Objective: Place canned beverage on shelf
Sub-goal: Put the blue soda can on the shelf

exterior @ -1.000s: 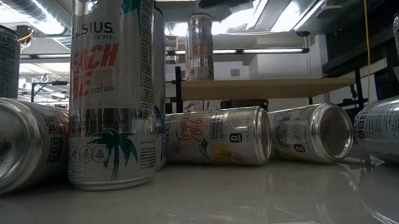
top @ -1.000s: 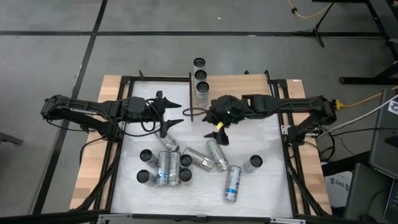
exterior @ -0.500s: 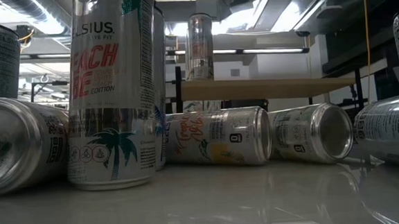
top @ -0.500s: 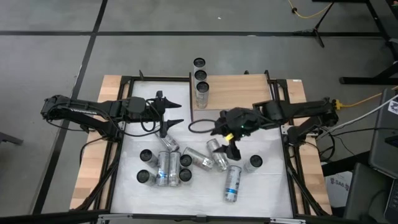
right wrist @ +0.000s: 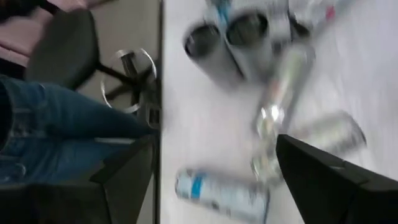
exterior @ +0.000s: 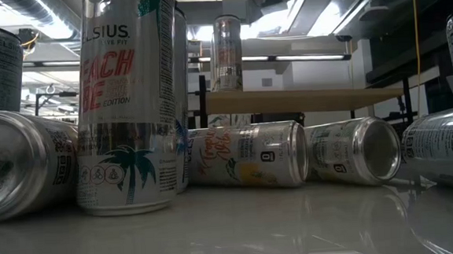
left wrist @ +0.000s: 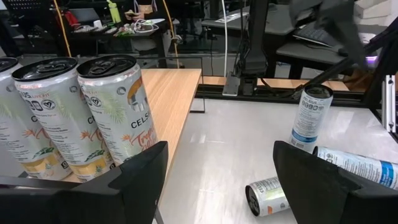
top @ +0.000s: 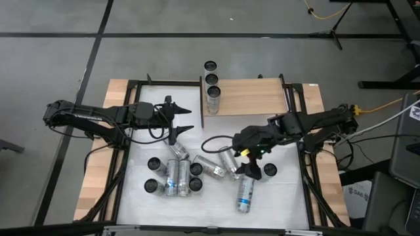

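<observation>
The left gripper [top: 186, 120] waits with fingers apart and empty, left of the shelf [top: 249, 96], where three cans [top: 212, 85] stand in a row at its left end. More cans [top: 176, 176] stand and lie on the table [top: 282, 196]. The right gripper [top: 251, 169], fingers apart and empty, hovers over a lying can [top: 245, 194].
</observation>
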Controlling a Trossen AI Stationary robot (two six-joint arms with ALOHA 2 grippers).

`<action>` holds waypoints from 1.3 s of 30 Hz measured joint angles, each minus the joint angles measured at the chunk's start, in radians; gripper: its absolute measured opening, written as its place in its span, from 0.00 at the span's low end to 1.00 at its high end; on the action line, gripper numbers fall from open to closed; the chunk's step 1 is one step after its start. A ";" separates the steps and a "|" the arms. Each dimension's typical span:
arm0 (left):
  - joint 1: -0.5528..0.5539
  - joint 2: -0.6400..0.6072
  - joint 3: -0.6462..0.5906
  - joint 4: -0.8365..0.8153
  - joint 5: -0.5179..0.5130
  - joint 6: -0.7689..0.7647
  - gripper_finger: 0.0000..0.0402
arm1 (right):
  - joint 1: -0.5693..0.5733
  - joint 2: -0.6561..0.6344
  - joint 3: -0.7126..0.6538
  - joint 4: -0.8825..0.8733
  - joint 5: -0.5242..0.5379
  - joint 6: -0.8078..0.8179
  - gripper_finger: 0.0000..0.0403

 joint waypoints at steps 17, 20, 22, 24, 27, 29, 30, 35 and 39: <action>0.000 0.000 0.000 0.000 0.000 -0.027 0.71 | 0.170 0.000 -0.015 -0.484 0.160 0.192 0.81; 0.000 0.000 0.000 0.000 0.000 -0.027 0.71 | 0.198 0.001 -0.050 -0.485 0.160 0.207 0.81; 0.000 0.000 0.000 0.000 0.000 -0.027 0.71 | 0.213 0.001 -0.074 -0.486 0.160 0.208 0.81; 0.000 0.000 0.000 0.000 0.000 -0.027 0.71 | 0.220 0.001 -0.097 -0.487 0.160 0.208 0.81; 0.000 0.000 0.000 0.000 0.000 -0.028 0.71 | 0.222 0.001 -0.132 -0.486 0.160 0.204 0.81; 0.000 0.000 0.000 0.000 0.000 -0.028 0.71 | 0.221 0.001 -0.151 -0.487 0.160 0.201 0.81; 0.000 0.000 0.000 0.000 0.000 -0.028 0.71 | 0.221 0.001 -0.160 -0.486 0.158 0.200 0.81; 0.000 0.000 0.000 0.000 0.000 -0.028 0.71 | 0.221 0.001 -0.221 -0.463 0.128 0.186 0.81; 0.000 0.000 0.000 0.000 0.000 -0.028 0.71 | 0.221 0.001 -0.264 -0.420 0.106 0.171 0.81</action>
